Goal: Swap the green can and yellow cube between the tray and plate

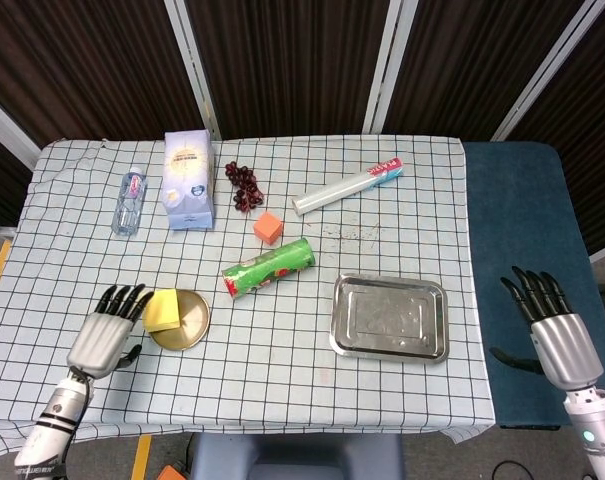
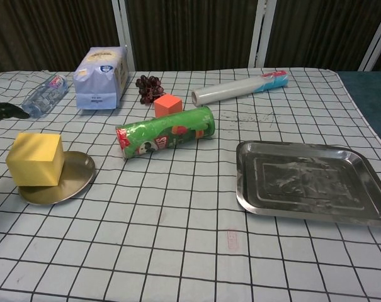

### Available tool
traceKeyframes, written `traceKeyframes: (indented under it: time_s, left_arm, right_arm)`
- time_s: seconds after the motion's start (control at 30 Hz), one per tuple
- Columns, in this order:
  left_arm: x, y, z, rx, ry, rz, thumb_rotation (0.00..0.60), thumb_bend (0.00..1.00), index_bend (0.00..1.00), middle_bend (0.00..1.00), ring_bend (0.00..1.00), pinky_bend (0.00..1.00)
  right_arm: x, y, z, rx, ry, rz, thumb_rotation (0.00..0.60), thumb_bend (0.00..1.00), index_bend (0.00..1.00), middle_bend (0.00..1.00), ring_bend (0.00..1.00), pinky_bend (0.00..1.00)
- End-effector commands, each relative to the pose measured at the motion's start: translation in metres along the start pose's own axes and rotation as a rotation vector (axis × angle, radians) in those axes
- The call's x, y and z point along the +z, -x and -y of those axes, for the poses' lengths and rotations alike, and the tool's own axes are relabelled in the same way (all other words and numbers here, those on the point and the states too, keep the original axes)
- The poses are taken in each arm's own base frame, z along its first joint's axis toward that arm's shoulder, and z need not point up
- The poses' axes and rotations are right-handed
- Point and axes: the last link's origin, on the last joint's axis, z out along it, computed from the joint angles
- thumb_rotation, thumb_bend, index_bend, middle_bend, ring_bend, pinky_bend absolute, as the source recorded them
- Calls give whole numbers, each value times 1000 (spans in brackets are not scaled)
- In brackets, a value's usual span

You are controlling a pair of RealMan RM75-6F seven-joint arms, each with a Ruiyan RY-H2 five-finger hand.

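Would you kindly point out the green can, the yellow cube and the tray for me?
green can (image 2: 166, 134), chest view, middle of its side.
yellow cube (image 2: 35, 158), chest view, front face.
tray (image 1: 390, 318), head view, bare floor of the tray.

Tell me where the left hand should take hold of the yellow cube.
Probably across its two opposite upright faces, coming from above. The yellow cube sits on the near-left edge of the plate, top face clear. The left hand is right beside it, fingers apart.
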Motion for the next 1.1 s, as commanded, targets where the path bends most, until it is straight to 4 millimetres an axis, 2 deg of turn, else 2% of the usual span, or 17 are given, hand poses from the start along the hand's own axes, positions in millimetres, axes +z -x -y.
traceKeyframes:
  time_s: [0.03, 0.2, 0.37, 0.8, 1.0, 1.1]
  left_arm:
    - [13, 1, -16, -6, 38, 25, 600, 317, 0, 0, 0, 61]
    - [29, 3, -31, 7, 71, 41, 600, 316, 0, 0, 0, 58]
    - [45, 5, -38, 30, 72, 41, 600, 317, 0, 0, 0, 54]
    - [68, 26, -24, 69, -4, 57, 600, 317, 0, 9, 8, 78]
    - [68, 24, -24, 64, 11, -17, 600, 353, 3, 265, 280, 350]
    - [68, 23, -25, 65, 21, -40, 600, 372, 36, 341, 360, 446]
  right_arm:
    - [-1, -2, -1, 12, -4, -13, 600, 21, 0, 0, 0, 0]
    - [-2, -2, -1, 25, -14, -9, 600, 21, 0, 0, 0, 0]
    - [-4, -1, 0, 33, -27, 13, 600, 21, 0, 0, 0, 0]
    - [-4, -1, 0, 42, -40, 21, 600, 20, 0, 0, 0, 0]
    - [-2, 1, -1, 42, -35, 27, 600, 20, 0, 0, 0, 0]
    - [-2, 1, -1, 42, -35, 27, 600, 20, 0, 0, 0, 0]
